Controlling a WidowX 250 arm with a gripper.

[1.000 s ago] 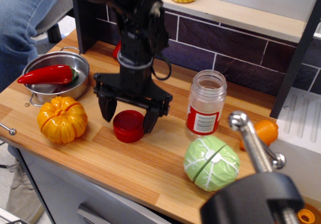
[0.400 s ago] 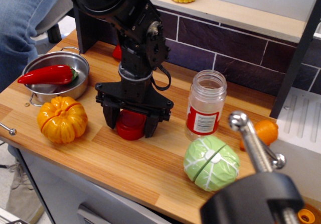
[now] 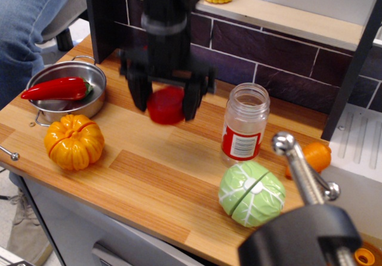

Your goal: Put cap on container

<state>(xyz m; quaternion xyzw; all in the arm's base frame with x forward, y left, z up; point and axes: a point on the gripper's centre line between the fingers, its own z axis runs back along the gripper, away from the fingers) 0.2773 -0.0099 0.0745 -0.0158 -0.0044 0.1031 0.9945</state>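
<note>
**Cap lifted clear of the counter**

Nearest me sits the smooth green cabbage (image 3: pixel 251 193) on woodgrain counter (image 3: pixel 161 188). Behind it stands the clear ribbed container (image 3: pixel 245 123), mouth open. To its left I see the gripper (image 3: pixel 166 105) clamped on the round red cap (image 3: pixel 165 105), motion-blurred, above the wood.

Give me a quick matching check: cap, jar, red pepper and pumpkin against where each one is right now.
Things:
1. cap
2. jar
3. red pepper
4. pumpkin

Places:
A. lying in the steel pot
B. standing open on the counter beside the cabbage
C. between the claw fingers, off the counter
D. on the counter in front of the pot

Pairs: 1-C, 2-B, 3-A, 4-D
</note>
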